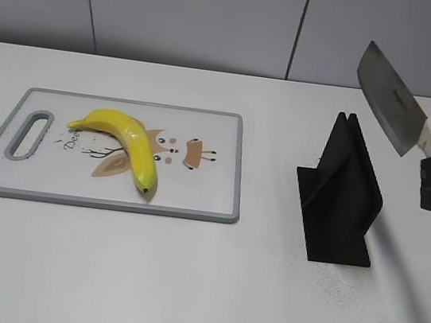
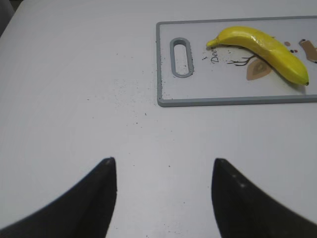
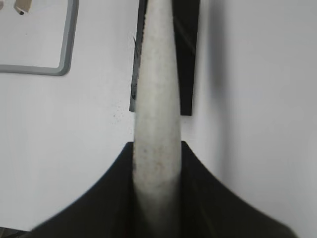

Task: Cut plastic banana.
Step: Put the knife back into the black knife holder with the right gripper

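- Yellow and glossy, the plastic banana [image 1: 125,144] lies on the cutting board [image 1: 210,201], curved, its dark tip toward the board's near edge and its greenish stem end toward the handle slot [image 1: 29,134].
- The board is white with a grey rim and a printed deer drawing; it sits flat on the white tabletop [image 1: 182,285], on the left half of the exterior view.
- To the right of the board, well apart from it, stands a black knife stand [image 1: 340,197] with a slotted upright top; nothing lies between it and the board.
- Above and to the right of the stand, a cleaver [image 1: 389,109] is held in the air, blade tilted up and to the left, clear of the stand.
- The right gripper [image 3: 156,188] has its fingers closed on the cleaver's pale handle [image 3: 156,124]; in the exterior view it sits at the right edge.
- The left gripper [image 2: 163,198] hovers over bare tabletop, short of the board's handle end, its fingers [image 2: 96,198] spread wide and holding nothing.
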